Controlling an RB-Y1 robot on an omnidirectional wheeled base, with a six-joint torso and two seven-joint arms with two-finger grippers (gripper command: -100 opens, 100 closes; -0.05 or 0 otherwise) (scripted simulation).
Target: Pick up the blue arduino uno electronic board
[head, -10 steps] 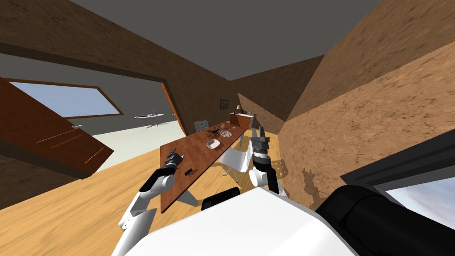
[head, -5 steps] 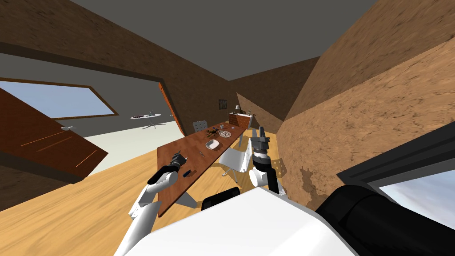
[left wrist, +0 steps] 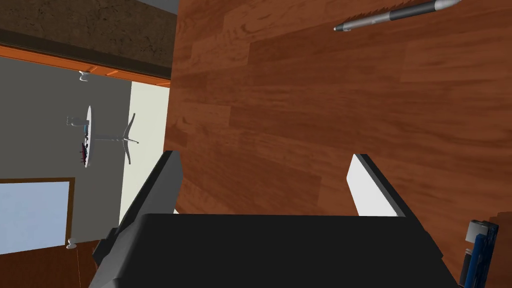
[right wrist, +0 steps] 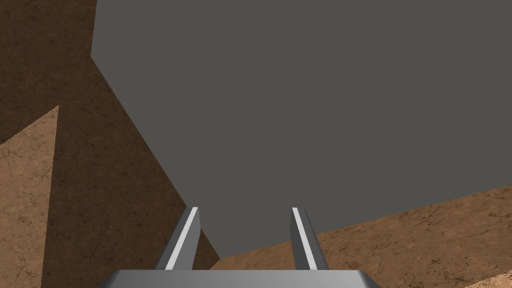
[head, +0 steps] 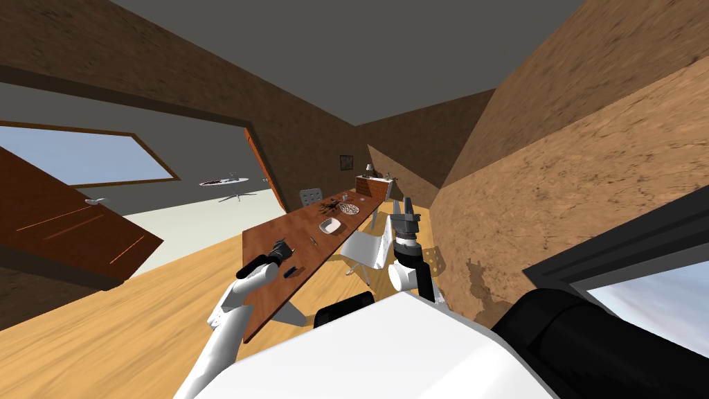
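The blue electronic board (head: 290, 271) lies on the long brown table (head: 304, 223) near its near end. In the left wrist view the blue board (left wrist: 481, 248) shows edge-on beside the gripper's dark body, outside the fingers. My left gripper (head: 280, 250) hovers over the table just beyond the board, open (left wrist: 264, 156), with only bare tabletop between its fingers. My right gripper (head: 403, 204) is raised beside the table, pointing up, and stands open (right wrist: 245, 211) with nothing in it.
A grey pen (left wrist: 395, 14) lies on the table past the left gripper. Farther along are a white dish (head: 331, 224) and a patterned plate (head: 350, 208). A white chair (head: 369, 250) stands at the table's right side. The table's left edge (left wrist: 172, 125) is close to the left finger.
My left arm has reached further over the table and its gripper has come closer to the blue board. The right arm has stayed raised and still.
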